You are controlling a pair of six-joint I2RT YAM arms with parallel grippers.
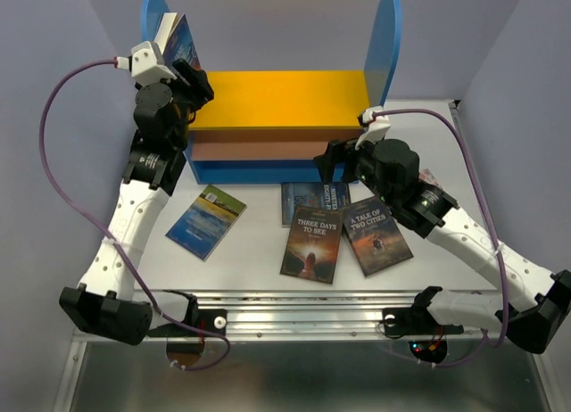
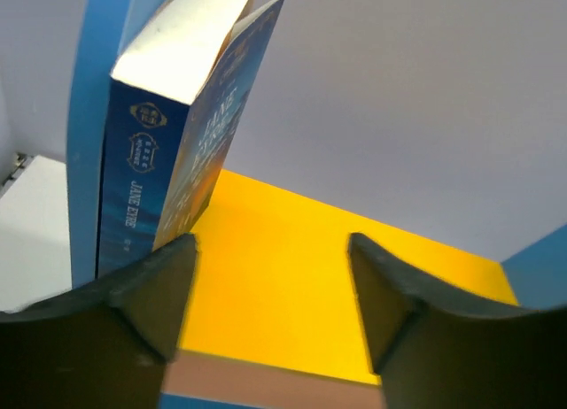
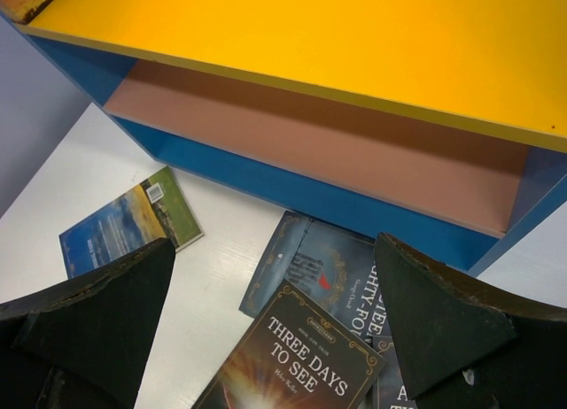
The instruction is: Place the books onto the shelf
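Books (image 1: 313, 244) split between shelf and counter. Jane Eyre (image 2: 137, 196): up on the yellow upper board of the shelf (image 1: 277, 95). Stands on end, leans against the left blue side panel. Left gripper (image 2: 270, 276) right at it, fingers (image 2: 151, 285) apart. Book beside the left-hand finger, not between the two and not clamped; contact with that finger not resolvable. Five more flat on the counter (image 1: 254, 265), four before the shelf base: landscape-cover book (image 1: 206, 220) alone to the left, Nineteen Eighty-Four (image 1: 303, 196) nearest the base, Three Days to See (image 1: 313, 251) overlapping its near edge, A Tale of Two Cities (image 1: 376, 235) just beside that, tilted; the fifth at the right, mostly hidden behind the right arm. Right gripper (image 3: 275, 285): hovers over the overlapped pair, fingers wide apart, nothing held. Handling, by estimate: thin paperbacks, light, bendy, glossy covers probably slick. No edge to pinch from above on the flat ones. Best hold likely along a long edge near the spine, where stiffest. Easiest pick probably Three Days to See, far edge propped on the book beneath. Risk: upright Jane Eyre toppling with no neighbour beside it.
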